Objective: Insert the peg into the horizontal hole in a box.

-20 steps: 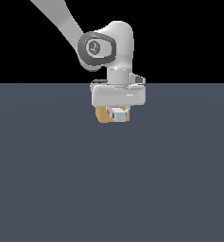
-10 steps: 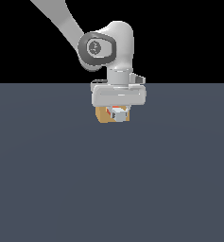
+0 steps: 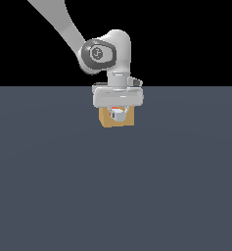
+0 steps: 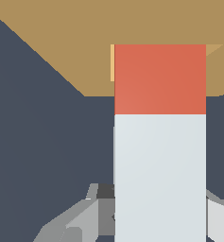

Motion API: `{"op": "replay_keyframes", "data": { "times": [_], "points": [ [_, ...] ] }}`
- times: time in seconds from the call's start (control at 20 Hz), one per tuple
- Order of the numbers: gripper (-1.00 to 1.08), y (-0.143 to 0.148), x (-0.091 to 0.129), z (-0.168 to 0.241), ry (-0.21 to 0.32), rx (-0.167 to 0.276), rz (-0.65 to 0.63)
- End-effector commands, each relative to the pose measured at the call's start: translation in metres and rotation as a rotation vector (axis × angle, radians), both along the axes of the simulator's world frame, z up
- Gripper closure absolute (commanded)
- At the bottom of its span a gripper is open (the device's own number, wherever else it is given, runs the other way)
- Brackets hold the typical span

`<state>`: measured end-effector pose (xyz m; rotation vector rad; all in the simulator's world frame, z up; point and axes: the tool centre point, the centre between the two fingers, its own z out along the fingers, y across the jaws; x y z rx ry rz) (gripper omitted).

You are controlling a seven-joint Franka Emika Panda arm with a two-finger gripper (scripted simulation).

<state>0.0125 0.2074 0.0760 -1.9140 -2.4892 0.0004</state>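
A: So, why is the peg held by its white half rather than the red one?

B: I'd say it's so the red-orange end is free to lead. In the wrist view the gripper has its fingers low on the white part, one on each side, closed on the bar, and the red half juts out ahead toward the box.

A: And the box, where does it sit?

B: Directly in front of the peg's tip. The red end reaches the tan face and looks partly sunk into it; a thin paler strip runs along one edge of the red, which I take for the lip of the hole. How deep the peg goes I cannot tell, because the bar itself covers the opening.

A: Does the exterior view help?

B: A little. The arm's hand hangs over the box and hides its upper part, with a scrap of white and red, the peg, showing under the gripper. The box rests on the grey floor, roughly centred across that view, with the hand close above it.

A: Why keep the bar level and square to the face?

B: The hole is horizontal and about the peg's own section, so any tilt would likely jam a corner. My guess is the insertion is under way, not finished
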Motion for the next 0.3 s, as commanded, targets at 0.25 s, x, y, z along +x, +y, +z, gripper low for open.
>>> {"op": "replay_keyframes", "data": {
  "times": [0.25],
  "points": [
    [1.08,0.025,-0.005,0.002,-0.003,0.001,-0.001]
  ]
}}
